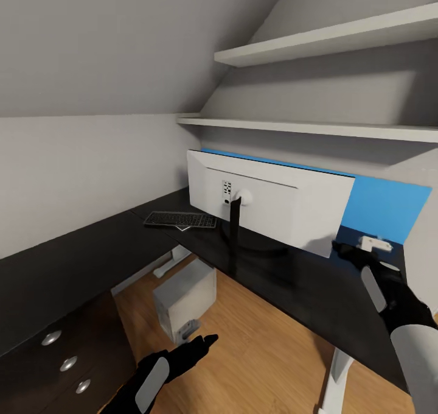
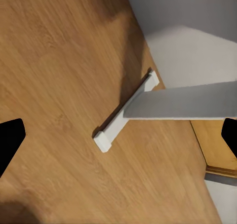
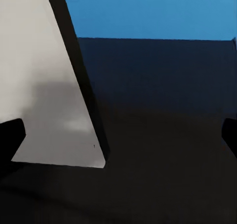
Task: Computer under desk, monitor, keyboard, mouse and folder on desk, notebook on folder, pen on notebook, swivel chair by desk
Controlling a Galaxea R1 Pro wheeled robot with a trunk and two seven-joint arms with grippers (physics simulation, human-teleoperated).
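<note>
The desk looks like glossy black laminate, picking up faint reflections. The monitor has a smooth matt white plastic back. Floor is warm wood plank with visible grain, slight sheen. Drawer knobs look like brushed metal. The computer is matt light grey.

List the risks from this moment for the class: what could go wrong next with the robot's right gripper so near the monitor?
1. The right gripper sits open at the monitor's lower corner; a push there could twist or tip it on its stand.
2. The monitor's white back faces the robot, so a shove might slide it towards the keyboard.
</note>
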